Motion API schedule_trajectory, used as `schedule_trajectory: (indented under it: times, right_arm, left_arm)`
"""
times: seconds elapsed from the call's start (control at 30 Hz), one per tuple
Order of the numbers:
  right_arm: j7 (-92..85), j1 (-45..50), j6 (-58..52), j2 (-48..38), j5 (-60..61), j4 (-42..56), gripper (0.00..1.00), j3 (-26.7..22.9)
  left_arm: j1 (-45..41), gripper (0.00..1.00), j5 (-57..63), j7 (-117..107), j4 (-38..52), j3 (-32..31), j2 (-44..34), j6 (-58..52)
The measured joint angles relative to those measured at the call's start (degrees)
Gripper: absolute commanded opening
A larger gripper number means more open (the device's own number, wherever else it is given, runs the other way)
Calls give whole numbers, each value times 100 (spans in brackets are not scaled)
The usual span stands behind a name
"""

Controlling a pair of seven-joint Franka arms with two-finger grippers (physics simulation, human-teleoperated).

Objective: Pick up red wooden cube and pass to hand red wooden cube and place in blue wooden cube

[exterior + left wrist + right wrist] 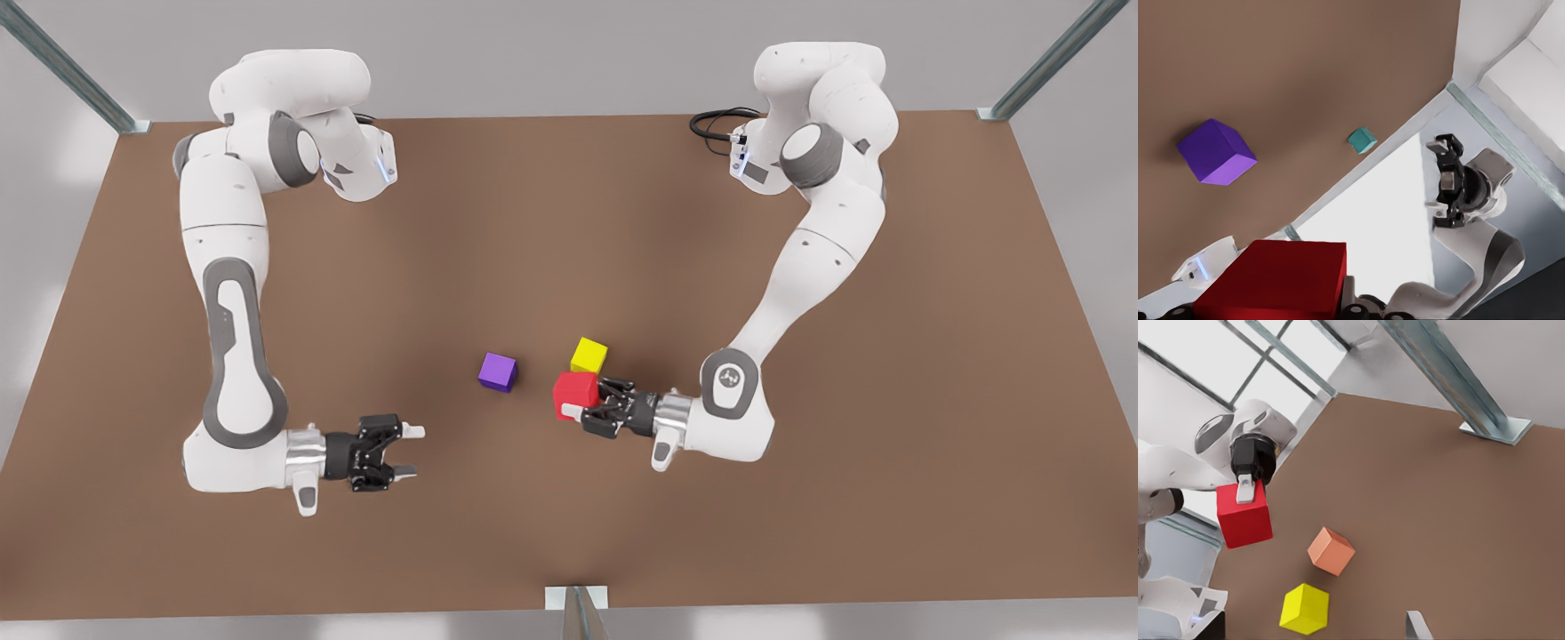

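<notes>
— Where's the red wooden cube (pixel 575 392)?

— Right of centre in the front view, clamped between the fingers of the left gripper (pixel 587 398), whose arm reaches in from the upper right of that frame. The left wrist view has the same cube (pixel 1275 277) close up against the camera.

— And the other arm?

— It waits at the lower left of the front view. The right gripper (pixel 411 451) has its white-tipped fingers spread apart, gripping nothing, and points toward the middle of the worktop (pixel 569 222).

— Anything between the two?

— A purple cube (pixel 497 372) sits just left of the red one, a little above the line between the grippers. A yellow cube (pixel 589 355) sits right behind the red one, nearly against it in that frame.

— And the blue wooden cube?

— The left wrist view shows it (pixel 1362 140) near the worktop's edge, well apart from the purple cube (pixel 1215 152). The right wrist view has a salmon-orange cube (pixel 1331 551) beside the yellow one (pixel 1304 608).
</notes>
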Motion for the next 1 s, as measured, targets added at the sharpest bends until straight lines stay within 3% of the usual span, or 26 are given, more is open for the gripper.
schedule_trajectory:
  times: [0.43,0.7,1.0]
  right_arm:
    - [-3348,558,585,-17,1072,-578,100,173]
    - [-4494,605,784,-732,1448,-1767,100,282]
    - [-5308,921,1150,-694,1918,-1981,100,328]
  left_arm:
    - [-306,61,-793,2478,54,-57,192,607]
    - [-325,61,-1001,3417,37,-66,192,883]
    - [-338,61,-1037,4003,28,-70,190,1023]
